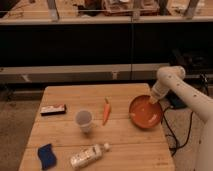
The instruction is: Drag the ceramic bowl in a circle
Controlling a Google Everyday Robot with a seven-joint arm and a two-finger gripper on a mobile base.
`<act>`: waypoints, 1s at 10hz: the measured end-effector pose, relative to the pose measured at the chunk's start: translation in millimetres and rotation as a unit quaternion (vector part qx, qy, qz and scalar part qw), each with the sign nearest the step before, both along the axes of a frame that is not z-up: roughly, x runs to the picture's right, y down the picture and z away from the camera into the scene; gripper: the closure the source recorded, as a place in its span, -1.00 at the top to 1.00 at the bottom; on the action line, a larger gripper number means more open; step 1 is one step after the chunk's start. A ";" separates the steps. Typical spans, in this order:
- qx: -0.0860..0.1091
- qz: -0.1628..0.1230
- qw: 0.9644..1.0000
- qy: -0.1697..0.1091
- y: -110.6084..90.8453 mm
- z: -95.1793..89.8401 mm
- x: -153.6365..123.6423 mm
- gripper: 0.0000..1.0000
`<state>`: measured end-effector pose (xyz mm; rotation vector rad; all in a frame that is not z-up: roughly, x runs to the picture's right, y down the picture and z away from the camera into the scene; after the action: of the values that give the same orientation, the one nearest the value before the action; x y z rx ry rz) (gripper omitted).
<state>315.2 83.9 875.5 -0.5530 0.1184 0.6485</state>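
Observation:
The ceramic bowl (145,112) is a wide, shallow, glossy orange-red bowl at the right edge of the wooden table (60,130), its rim slightly past the edge. My gripper (153,99) reaches down from the white arm on the right and touches the bowl's far right rim. A small translucent whitish cup (83,120) stands left of the bowl, in the table's middle.
An orange carrot (106,111) lies between cup and bowl. A dark flat bar (53,109) lies at the left, a blue sponge (47,154) at the front left, a plastic bottle (88,156) on its side at the front. Cables hang right of the table.

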 end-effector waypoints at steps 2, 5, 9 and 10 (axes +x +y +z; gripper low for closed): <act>0.004 0.008 1.000 0.020 16.0 -20.7 8.6 -1.00; 0.007 0.011 0.999 0.038 26.1 -38.3 8.0 -1.00; -0.009 0.027 0.998 0.064 57.0 -57.6 16.0 -1.00; -0.013 0.031 0.997 0.069 67.8 -67.2 18.2 -1.00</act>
<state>333.4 151.6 808.2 -0.5385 0.2410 0.7475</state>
